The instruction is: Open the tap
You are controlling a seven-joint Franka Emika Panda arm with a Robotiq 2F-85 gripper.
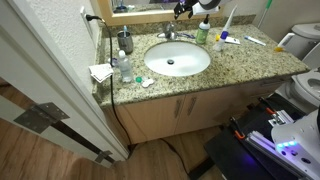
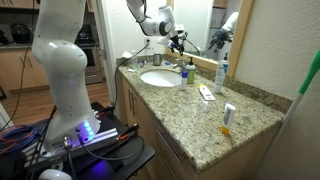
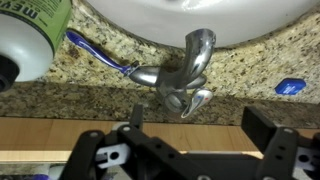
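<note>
shiny chrome curved tap [image 3: 195, 62]: silver | oval ceramic basin [image 1: 195, 55]: white | granite countertop [image 3: 250, 70]: brown-beige with black speckles | thin plastic toothbrush [image 3: 95, 48]: blue

At upper centre of an exterior view, the basin [image 1: 177, 60] sits sunk in the counter [image 1: 245, 68]. The tap [image 1: 168, 35] is behind it at the back edge, and the gripper [image 1: 183, 10] is above the tap near the top of the frame. A bottle [image 1: 203, 32] stands just right of the tap, and a metal cup [image 1: 125, 42] stands left of the basin. A door [image 1: 40, 70] fills the left side, and a toilet [image 1: 305, 50] is at the right edge. In the wrist view the tap lies at centre with the basin above it and the bottle at upper left. A toothbrush [image 3: 100, 52] lies between the bottle and the tap, and the gripper spans the bottom.
</note>
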